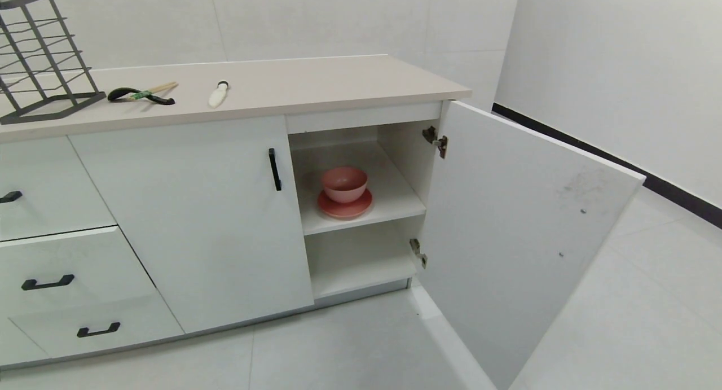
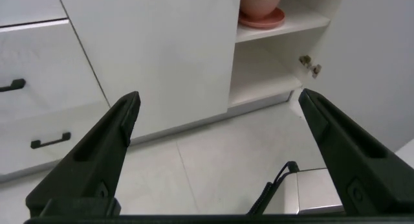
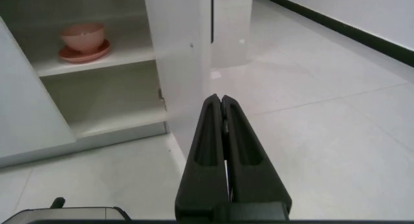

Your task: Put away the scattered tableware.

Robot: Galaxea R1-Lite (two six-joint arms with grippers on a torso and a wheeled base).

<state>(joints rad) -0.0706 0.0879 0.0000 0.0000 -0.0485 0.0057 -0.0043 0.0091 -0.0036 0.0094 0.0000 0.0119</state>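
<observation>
1 splayed left pincer [image 2: 218, 96] high over floor [image 2: 194, 162] (right pincer [image 3: 222, 101] pressed together)

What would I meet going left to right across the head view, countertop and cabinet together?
wire rack → black utensil with wooden chopsticks → white utensil → black door handle → pink bowl on pink plate → open cabinet door
</observation>
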